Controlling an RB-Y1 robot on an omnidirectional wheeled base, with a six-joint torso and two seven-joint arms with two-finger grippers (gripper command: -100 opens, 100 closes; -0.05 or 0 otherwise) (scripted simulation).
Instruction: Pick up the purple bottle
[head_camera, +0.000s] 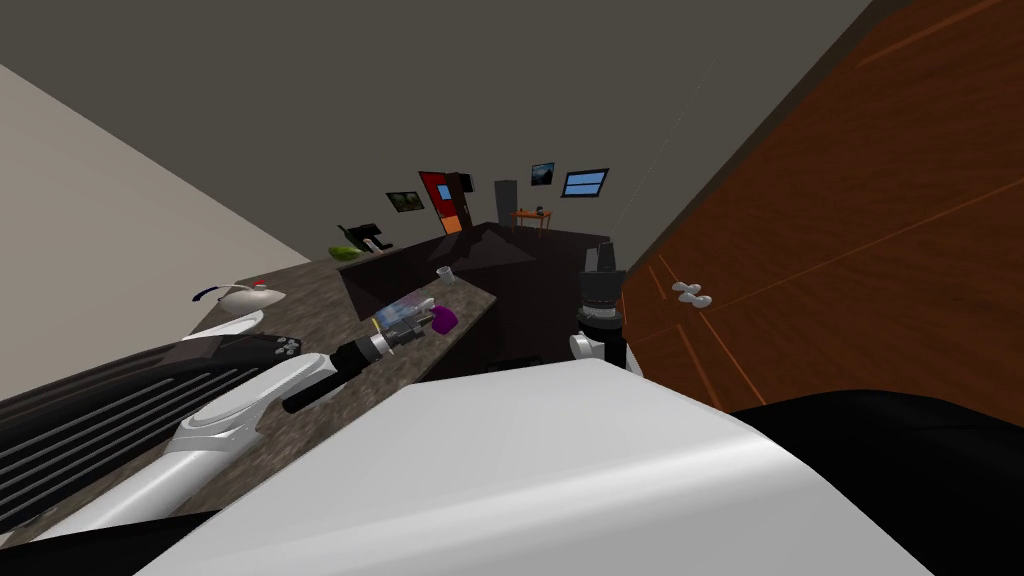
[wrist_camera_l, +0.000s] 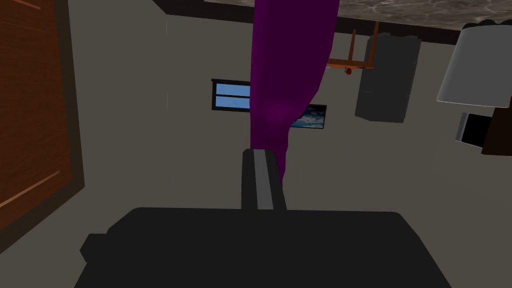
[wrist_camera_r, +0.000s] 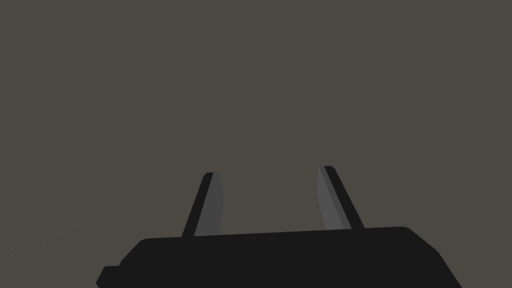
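- Largely filling the right side of the head view: brown wooden door (head_camera: 850, 200), panelled, with a pale handle (head_camera: 692, 294) near its left edge.
- Speckled brown countertop (head_camera: 300, 310), running from the lower left toward the centre of the head view.
- Left gripper (head_camera: 428, 318) (wrist_camera_l: 263, 152), at the centre of the head view, reaching out over the countertop. Its fingers are drawn together with no gap and their tips meet the bottle's narrow end. Whether they pinch it cannot be told.
- Right gripper (head_camera: 598, 258) (wrist_camera_r: 270, 172), just right of centre beside the door, fingers (wrist_camera_r: 210, 200) standing well apart.
- White kettle-like vessel (head_camera: 245, 297), left of centre, on the countertop.
- Purple bottle (head_camera: 446, 319) (wrist_camera_l: 287, 60), at the centre of the head view near the countertop's right edge, touching the left gripper's tips. In the left wrist view it widens from the fingertips to the top edge.
- Small white cup (head_camera: 443, 273), just above the bottle in the frame.
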